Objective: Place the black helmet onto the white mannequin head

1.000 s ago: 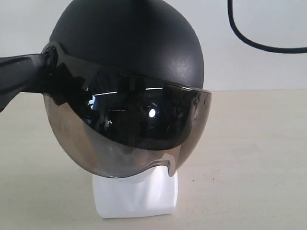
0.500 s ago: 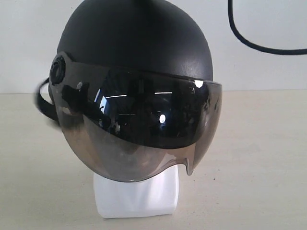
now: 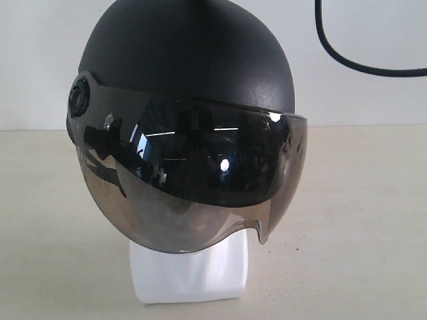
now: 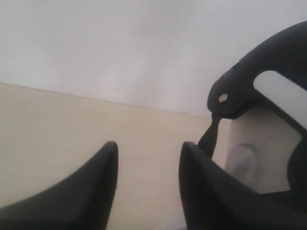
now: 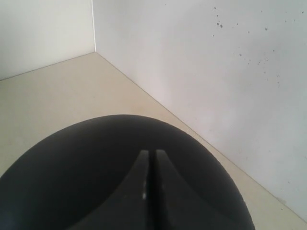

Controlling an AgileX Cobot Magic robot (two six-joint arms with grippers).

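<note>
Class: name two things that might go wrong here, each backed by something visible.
1. The black helmet overhangs the narrow base of the white mannequin head; a nudge might topple both.
2. The open left gripper sits close beside the helmet's strap and might snag it.
3. The shut right gripper hangs over the crown; dragging could twist the helmet.

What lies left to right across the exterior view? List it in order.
Round side pivot → white base of the mannequin head → black cable. The helmet itself spans the first two, so it has no clear place in the order.
</note>
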